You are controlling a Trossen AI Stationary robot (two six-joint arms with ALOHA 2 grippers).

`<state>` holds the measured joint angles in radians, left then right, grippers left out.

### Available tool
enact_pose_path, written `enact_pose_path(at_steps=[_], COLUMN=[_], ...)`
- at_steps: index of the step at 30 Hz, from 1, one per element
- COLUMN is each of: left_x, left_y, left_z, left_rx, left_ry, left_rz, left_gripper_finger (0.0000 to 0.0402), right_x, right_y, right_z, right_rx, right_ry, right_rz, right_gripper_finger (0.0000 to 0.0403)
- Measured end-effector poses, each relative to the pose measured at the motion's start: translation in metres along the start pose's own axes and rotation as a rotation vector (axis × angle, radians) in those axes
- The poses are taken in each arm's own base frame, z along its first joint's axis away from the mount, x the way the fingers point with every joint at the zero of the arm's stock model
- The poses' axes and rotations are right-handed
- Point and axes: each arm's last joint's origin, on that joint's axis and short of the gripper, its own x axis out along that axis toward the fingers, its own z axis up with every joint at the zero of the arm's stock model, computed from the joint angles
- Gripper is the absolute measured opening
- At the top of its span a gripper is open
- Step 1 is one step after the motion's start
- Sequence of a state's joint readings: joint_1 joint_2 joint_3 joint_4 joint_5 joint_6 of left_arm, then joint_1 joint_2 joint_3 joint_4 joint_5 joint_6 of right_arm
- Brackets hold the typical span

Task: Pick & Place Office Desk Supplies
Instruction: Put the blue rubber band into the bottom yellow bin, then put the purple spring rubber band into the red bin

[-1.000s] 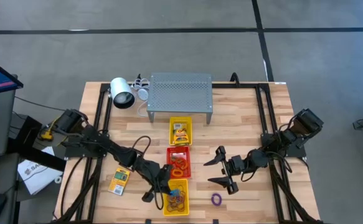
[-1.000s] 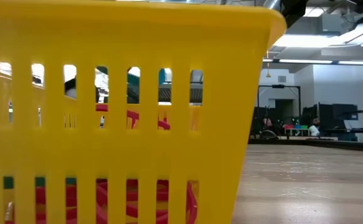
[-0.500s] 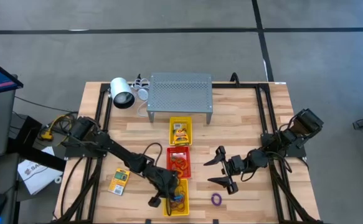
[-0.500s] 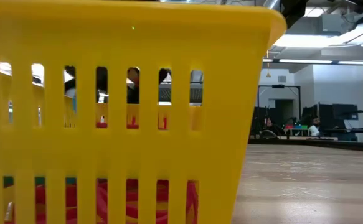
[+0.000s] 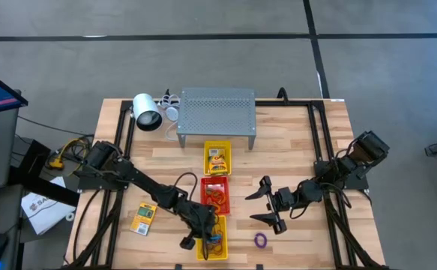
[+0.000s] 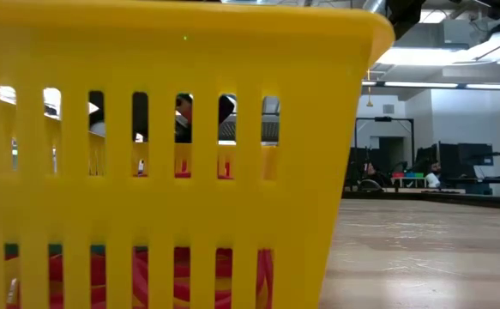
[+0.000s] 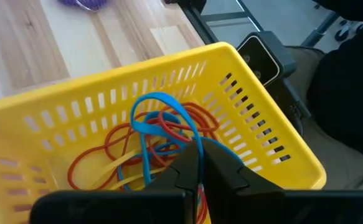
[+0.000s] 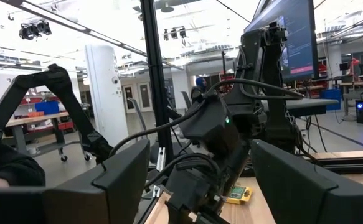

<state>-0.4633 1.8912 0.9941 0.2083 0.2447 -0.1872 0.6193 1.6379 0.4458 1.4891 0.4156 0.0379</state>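
Observation:
My left gripper is shut and low over the near yellow tray, inside its rim. That tray holds a tangle of red, orange, yellow and blue rubber bands. A thin blue strip shows between the shut fingers. A purple band lies flat on the table to the tray's right. A yellow card packet lies flat on the table at the left. My right gripper hangs open above the table, right of the red tray. My left gripper pinches a thin blue rubber band between its two fingers, inside the tray. The fingers themselves hide where on the band they hold. Whether the band's lower part lies on the pile, I cannot tell.
A far yellow tray with a card packet and the red tray with orange bands stand in a row with the near tray. A perforated metal shelf and a white cylinder stand at the back. In the low view the near tray's wall blocks most of the picture.
My left gripper has gone toward the table's right and near edge and down, from above the near yellow tray to inside it, staying shut. Its arm has stretched out. My right arm has kept still.

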Motion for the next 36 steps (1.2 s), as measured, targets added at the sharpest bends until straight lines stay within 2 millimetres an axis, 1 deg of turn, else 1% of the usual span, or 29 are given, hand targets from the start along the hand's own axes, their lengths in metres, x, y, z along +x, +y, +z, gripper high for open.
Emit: enact_pose_path(at_steps=[2, 4, 13, 15, 18, 20, 24, 30, 36], left_x=[0.0, 0.0, -0.001, -0.001, -0.005, -0.011, -0.031, -0.062, -0.086], left_y=[0.0, 0.0, 0.002, 0.004, 0.008, 0.01, 0.01, -0.002, -0.011], left_z=[0.0, 0.0, 0.001, 0.001, 0.003, 0.008, 0.018, 0.034, 0.04], left_rx=[0.0, 0.0, 0.002, 0.001, -0.007, -0.01, 0.002, 0.078, 0.117], left_ry=[0.0, 0.0, -0.003, -0.005, -0.009, -0.021, -0.036, -0.088, -0.085], left_rz=[0.0, 0.0, 0.005, 0.008, 0.02, 0.032, 0.092, 0.172, 0.212], left_gripper_finger=[0.0012, 0.0028, 0.0162, 0.0185, 0.0207, 0.0216, 0.0223, 0.0219, 0.022], right_x=[0.0, 0.0, 0.0, 0.0, 0.0, 0.0, 0.0, 0.0, 0.0], right_y=[0.0, 0.0, 0.0, 0.0, 0.0, 0.0, 0.0, 0.0, 0.0], right_z=[0.0, 0.0, 0.0, 0.0, 0.0, 0.0, 0.0, 0.0, -0.002], right_rx=[0.0, 0.0, 0.0, 0.0, 0.0, 0.0, 0.009, 0.013, 0.043], right_ry=[0.0, 0.0, 0.0, 0.0, 0.0, 0.0, 0.0, 0.004, 0.015], right_rz=[0.0, 0.0, 0.0, 0.0, 0.0, 0.0, 0.0, 0.0, -0.001], right_gripper_finger=[0.0273, 0.0273, 0.0273, 0.0273, 0.0273, 0.0273, 0.0273, 0.0273, 0.0273])
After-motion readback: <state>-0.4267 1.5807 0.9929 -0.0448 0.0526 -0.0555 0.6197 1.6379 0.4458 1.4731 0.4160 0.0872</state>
